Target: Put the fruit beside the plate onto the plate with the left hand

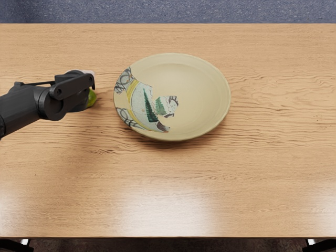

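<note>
1. a wooden table (168,189) seen from above at a slant. one dark robot arm comes in from the left edge, so it is the left arm. no right arm shows.
2. the left hand (73,92) sits at the end of that arm, low over the table, with its dark casing facing the viewer.
3. the fruit (93,98), small and yellow-green, peeks out at the hand's tip, on the side away from the arm. only a sliver shows; the rest is behind the hand.
4. hand and fruit look to be touching or nearly so. whether the hand is closed on the fruit or only over it cannot be told from this view.
5. the fruit's shape and long axis are too hidden to judge.
6. the plate (202,86), pale with a painted tree patch on the side nearest the hand, lies just beyond the fruit, onward from the hand along the line of the arm. a narrow strip of table parts the fruit from the near rim.
7. judgement: the fruit is not yet on the plate. hand, fruit and plate stand in one row, so a short carry onward should do once the hold is sure.
8. judgement: the rim is raised, so the fruit needs lifting clear of it.
</note>
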Motion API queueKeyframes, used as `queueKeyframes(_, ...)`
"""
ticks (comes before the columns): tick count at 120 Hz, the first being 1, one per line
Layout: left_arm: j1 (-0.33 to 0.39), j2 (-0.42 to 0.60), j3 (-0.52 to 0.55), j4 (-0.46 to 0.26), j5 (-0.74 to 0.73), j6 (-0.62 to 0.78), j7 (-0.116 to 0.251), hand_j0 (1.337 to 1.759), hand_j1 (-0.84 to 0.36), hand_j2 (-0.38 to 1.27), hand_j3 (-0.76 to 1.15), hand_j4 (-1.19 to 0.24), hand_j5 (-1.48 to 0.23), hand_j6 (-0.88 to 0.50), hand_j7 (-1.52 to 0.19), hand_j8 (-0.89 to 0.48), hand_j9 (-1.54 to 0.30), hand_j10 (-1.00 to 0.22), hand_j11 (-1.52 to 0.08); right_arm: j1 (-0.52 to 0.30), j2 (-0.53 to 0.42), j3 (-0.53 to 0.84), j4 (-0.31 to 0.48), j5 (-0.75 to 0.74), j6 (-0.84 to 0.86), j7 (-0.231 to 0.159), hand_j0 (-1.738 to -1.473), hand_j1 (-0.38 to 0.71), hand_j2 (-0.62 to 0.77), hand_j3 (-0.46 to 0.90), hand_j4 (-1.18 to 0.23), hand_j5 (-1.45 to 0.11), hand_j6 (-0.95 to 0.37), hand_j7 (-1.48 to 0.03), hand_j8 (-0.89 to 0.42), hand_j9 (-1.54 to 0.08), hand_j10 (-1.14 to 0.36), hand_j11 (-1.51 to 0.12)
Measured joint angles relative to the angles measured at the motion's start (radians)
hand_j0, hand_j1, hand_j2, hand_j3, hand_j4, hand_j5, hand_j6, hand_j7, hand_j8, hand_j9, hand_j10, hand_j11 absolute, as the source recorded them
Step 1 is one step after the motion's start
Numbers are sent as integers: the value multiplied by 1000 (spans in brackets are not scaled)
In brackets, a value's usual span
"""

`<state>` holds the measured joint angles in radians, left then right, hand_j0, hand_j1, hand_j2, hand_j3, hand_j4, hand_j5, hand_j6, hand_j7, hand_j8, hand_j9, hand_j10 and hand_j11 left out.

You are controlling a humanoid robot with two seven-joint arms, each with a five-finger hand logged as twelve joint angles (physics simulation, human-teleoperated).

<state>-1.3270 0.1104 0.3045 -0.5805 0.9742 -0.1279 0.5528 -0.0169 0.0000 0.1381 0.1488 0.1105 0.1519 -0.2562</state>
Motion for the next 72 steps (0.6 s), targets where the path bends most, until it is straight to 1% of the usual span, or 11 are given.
queueKeyframes(28, 7, 0, 0, 0, -1, -4, 1, 1658, -191, 98, 0, -471, -578, -468, -579, -513, -591, -464, -591, 0, 0, 0, -1, 0, 0, 0, -1658, -310, -7, 0, -33, -43, -33, -43, -33, -43, -33, -43)
queueKeyframes(35, 5, 1, -1, -1, -3, -4, 1, 1658, -197, 119, 0, -477, -592, -474, -592, -513, -603, -471, -603, 0, 0, 0, -1, 0, 0, 0, -1658, -310, -7, 0, -33, -43, -33, -43, -33, -43, -33, -43)
queueKeyframes(53, 0, 1, -2, -2, -3, -25, 1, 1657, -219, 142, 0, -508, -643, -456, -643, -538, -654, -504, -653, 0, 0, 0, 0, 0, 0, 0, -1658, -310, -7, 0, -33, -43, -33, -43, -33, -43, -33, -43)
queueKeyframes(60, -1, 1, -2, -3, -3, -29, 1, 1657, -209, 140, 0, -505, -665, -437, -664, -544, -675, -518, -675, 0, 0, 1, 0, 0, 0, 0, -1658, -310, -7, 0, -33, -43, -33, -43, -33, -43, -33, -43)
queueKeyframes(65, -1, 0, -3, -2, -2, -37, 1, 1656, -222, 142, 0, -491, -687, -426, -688, -528, -700, -537, -699, 0, 0, 1, 0, 0, 0, 0, -1658, -310, -7, 0, -33, -43, -33, -43, -33, -43, -33, -43)
queueKeyframes(72, -2, 1, -4, -2, -1, -48, 1, 1655, -226, 94, 0, -468, -715, -389, -723, -491, -736, -559, -734, 0, 0, 0, 0, 0, 0, 0, -1658, -310, -7, 0, -33, -43, -33, -43, -33, -43, -33, -43)
